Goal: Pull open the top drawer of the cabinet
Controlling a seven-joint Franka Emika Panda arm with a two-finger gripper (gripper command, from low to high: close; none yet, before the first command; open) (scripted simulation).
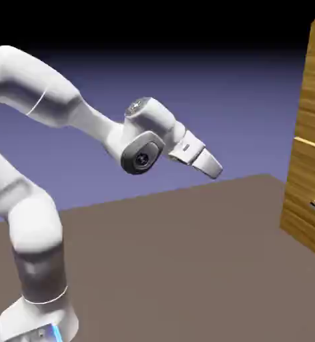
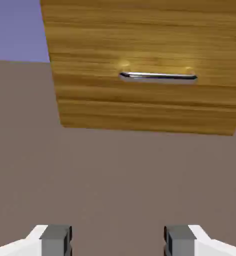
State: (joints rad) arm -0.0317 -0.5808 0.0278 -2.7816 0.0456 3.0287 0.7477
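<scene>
From here, the top drawer (image 1: 312, 97) of the cabinet (image 1: 295, 195) lies at about two o'clock from the pincer (image 2: 118, 241), well apart and higher. The pincer is spread, nothing between its tips; it probably needs to rise while reaching across.

White arm (image 1: 35, 87), grey joint caps, 2 fingers (image 2: 56, 240).

You're looking at a rendered simulation scene: a smooth brown floor-like surface (image 1: 167, 267) under a plain blue-violet backdrop (image 1: 207, 100) fading to black.
</scene>
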